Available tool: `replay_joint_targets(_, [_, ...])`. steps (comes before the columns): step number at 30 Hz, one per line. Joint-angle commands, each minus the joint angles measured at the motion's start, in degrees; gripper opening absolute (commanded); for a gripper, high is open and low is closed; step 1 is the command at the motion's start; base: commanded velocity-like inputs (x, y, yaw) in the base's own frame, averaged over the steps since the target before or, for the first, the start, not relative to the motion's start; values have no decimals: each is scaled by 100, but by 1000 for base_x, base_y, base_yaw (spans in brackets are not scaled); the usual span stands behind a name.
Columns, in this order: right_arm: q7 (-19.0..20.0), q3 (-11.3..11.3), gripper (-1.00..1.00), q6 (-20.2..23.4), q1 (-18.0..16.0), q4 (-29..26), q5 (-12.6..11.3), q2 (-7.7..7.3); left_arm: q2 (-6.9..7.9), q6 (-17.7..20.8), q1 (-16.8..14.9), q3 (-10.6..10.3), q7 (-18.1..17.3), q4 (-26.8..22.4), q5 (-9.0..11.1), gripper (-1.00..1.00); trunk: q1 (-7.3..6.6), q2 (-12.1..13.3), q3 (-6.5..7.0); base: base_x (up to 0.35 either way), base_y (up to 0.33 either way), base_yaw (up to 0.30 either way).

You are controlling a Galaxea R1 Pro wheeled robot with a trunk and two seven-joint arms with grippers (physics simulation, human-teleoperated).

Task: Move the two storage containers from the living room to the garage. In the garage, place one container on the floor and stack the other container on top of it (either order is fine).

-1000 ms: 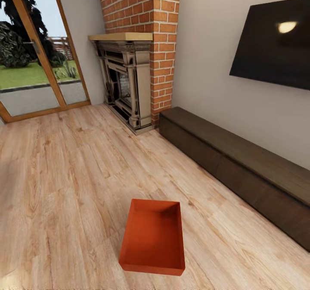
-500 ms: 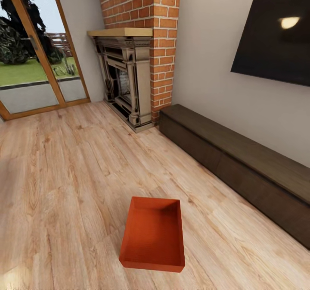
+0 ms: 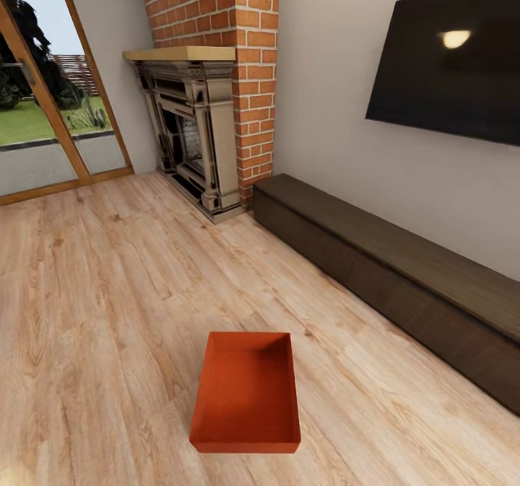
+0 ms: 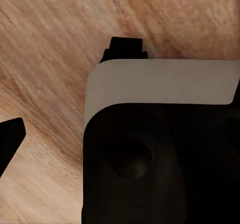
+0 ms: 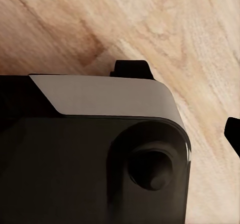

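Note:
One orange-red storage container [image 3: 246,393] lies lidless and upright on the light wood-plank floor [image 3: 94,305] of the living room, low in the middle of the head view, with nothing inside it. The second container is out of view. In the left wrist view, one dark fingertip [image 4: 10,140] of my left gripper sits far out at the edge, above the planks. My right gripper's fingertip [image 5: 234,134] stands just as far out in the right wrist view. Both grippers hold nothing. A black and grey part of my own body [image 4: 160,149] hides the rest.
A long dark low cabinet [image 3: 404,284] runs along the right wall under a black TV [image 3: 448,60]. The red-brick fireplace [image 3: 209,118] stands at the back, with wood-framed glass doors [image 3: 36,110] to its left. Bare planks surround the container.
The whole head view has shifted left as the camera moved. The container lies where it was on the floor.

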Motion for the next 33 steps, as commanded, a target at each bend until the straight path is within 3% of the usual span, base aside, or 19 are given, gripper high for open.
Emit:
replay_joint_targets(1, [-4,48,100,-33,-6,17,-59,4,7,19,-2,-4,13,-2,32,100,-1,-2,-4,0,25,-4])
replay_joint_targets(12, [-4,48,100,-33,-6,17,-59,0,29,18,-3,-4,13,-4,36,100,-1,-2,-4,0,248,-1])
replay_joint_targets(33, [-5,48,100,-33,-6,17,-59,6,26,18,-3,-4,16,-8,34,100,-1,-2,-4,0,12,0])
